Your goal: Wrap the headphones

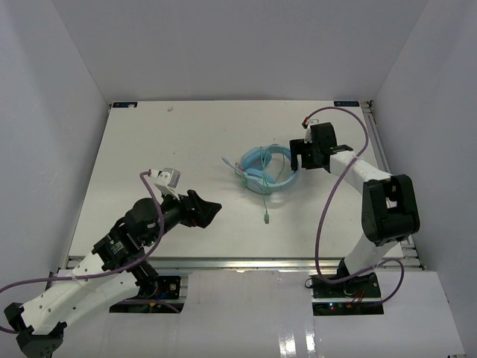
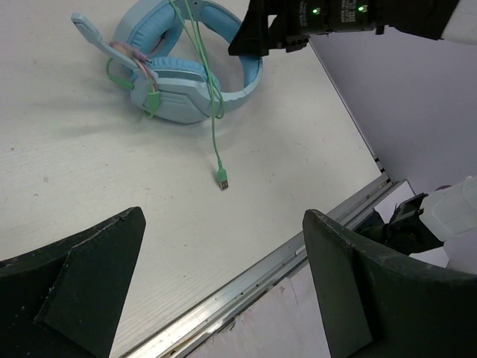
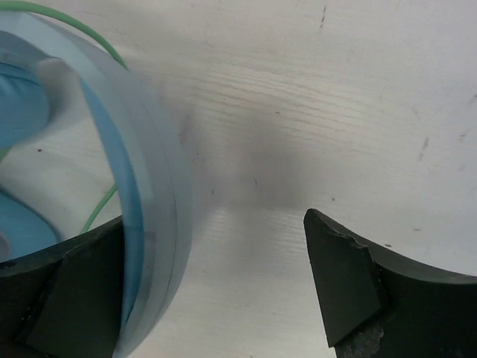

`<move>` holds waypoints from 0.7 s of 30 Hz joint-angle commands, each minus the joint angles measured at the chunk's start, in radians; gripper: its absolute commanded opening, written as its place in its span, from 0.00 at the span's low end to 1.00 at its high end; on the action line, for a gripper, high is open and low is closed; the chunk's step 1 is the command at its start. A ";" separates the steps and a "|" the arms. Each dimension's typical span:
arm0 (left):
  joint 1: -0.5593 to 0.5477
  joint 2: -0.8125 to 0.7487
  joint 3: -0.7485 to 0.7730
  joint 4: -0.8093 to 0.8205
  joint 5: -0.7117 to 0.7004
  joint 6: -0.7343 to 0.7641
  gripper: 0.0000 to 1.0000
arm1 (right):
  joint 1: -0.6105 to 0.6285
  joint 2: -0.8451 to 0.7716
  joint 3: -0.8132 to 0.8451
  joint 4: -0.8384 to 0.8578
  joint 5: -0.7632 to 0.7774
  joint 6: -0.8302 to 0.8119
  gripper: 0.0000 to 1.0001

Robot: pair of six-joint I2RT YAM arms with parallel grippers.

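The light blue headphones (image 1: 264,170) lie on the white table right of centre, with the thin green cable looped over the ear cups and its plug end (image 1: 265,219) trailing toward the near edge. My right gripper (image 1: 297,158) stands open at the band's right side. In the right wrist view the band (image 3: 153,194) curves just inside the left finger (image 3: 67,298), and the right finger is well apart from it. My left gripper (image 1: 212,211) is open over bare table, left of the headphones (image 2: 179,82) and holding nothing. The plug (image 2: 222,180) lies ahead of it.
The metal rail of the table's near edge (image 2: 283,272) runs under my left gripper (image 2: 223,280). White walls close in the table (image 1: 186,134) on the left, back and right. A purple robot cable (image 1: 326,216) loops beside the right arm.
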 commanded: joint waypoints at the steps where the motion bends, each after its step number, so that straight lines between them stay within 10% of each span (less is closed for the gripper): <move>1: -0.003 -0.022 0.007 -0.023 0.007 0.005 0.98 | -0.004 -0.236 -0.049 0.013 -0.036 -0.142 0.90; 21: -0.003 -0.307 -0.073 -0.080 0.044 0.025 0.98 | -0.007 -0.922 -0.350 -0.101 0.048 -0.190 0.90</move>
